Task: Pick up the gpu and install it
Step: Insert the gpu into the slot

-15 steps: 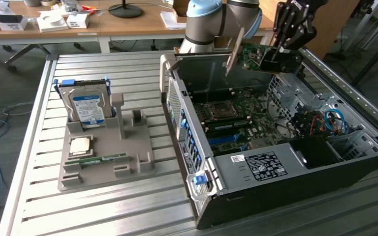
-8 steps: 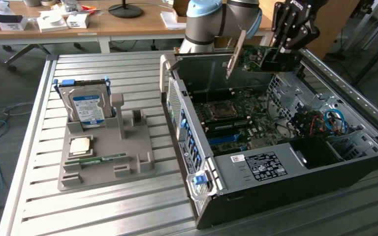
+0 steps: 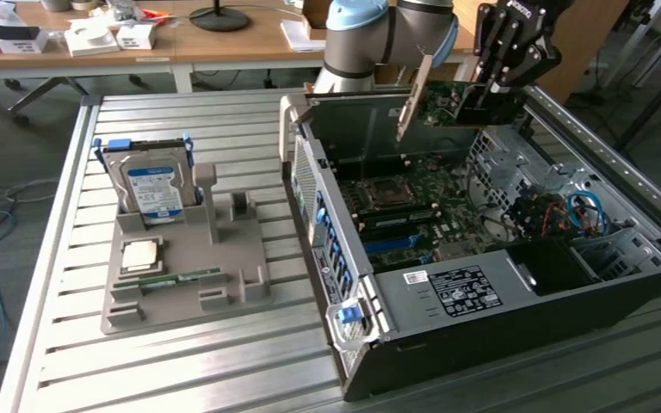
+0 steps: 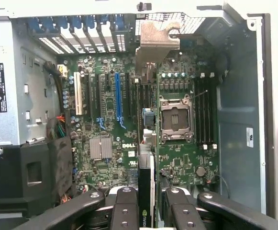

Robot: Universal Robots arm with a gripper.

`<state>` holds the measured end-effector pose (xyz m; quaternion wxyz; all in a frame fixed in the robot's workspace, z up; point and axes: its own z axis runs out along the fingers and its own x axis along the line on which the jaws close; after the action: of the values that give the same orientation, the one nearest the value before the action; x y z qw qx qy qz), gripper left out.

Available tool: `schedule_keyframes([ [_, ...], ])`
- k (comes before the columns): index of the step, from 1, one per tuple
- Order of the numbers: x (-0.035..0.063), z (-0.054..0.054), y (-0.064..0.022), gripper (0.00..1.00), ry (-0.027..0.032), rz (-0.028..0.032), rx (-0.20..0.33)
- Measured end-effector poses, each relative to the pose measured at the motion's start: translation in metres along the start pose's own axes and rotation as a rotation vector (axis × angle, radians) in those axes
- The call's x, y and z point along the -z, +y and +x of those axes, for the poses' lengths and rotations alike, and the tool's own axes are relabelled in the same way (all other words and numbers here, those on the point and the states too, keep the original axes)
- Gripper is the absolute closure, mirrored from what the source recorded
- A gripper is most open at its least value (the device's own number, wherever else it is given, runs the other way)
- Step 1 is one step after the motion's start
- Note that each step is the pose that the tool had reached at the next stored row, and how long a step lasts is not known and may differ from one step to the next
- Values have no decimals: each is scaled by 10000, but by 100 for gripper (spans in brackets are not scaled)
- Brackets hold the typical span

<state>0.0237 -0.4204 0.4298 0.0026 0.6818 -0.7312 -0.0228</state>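
The gpu [image 3: 446, 103], a green circuit card with a pale metal bracket [image 3: 413, 95] at one end, hangs in the air over the far end of the open computer case [image 3: 606, 284]. My gripper [image 3: 488, 105] is shut on the card's edge from above. In the wrist view the gpu [image 4: 146, 182] is seen edge-on, running up from between my black fingers [image 4: 124, 211] to its bracket [image 4: 158, 40]. Below it lies the motherboard [image 4: 177, 163]. Its blue slot [image 4: 117, 98] lies a little to one side of the card.
On the exterior view's left, a grey fixture tray [image 3: 233, 292] holds an upright hard drive [image 3: 152, 185], a processor [image 3: 144, 254] and a memory stick [image 3: 169, 278]. Inside the case are the empty processor socket [image 4: 175, 117], a black power supply shroud [image 4: 28, 172] and cables [image 3: 577, 211].
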Motion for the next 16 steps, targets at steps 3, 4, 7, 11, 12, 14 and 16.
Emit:
schedule_keyframes([
  [3,-10,2,21,73,-12,58,48],
  [4,-16,3,36,73,-20,111,82],
  [7,-37,6,72,73,-31,246,159],
  [11,-43,7,80,73,-29,279,193],
  [12,-44,7,80,73,-30,279,193],
  [14,-45,7,80,73,-32,280,193],
  [16,-45,7,81,73,-32,280,193],
])
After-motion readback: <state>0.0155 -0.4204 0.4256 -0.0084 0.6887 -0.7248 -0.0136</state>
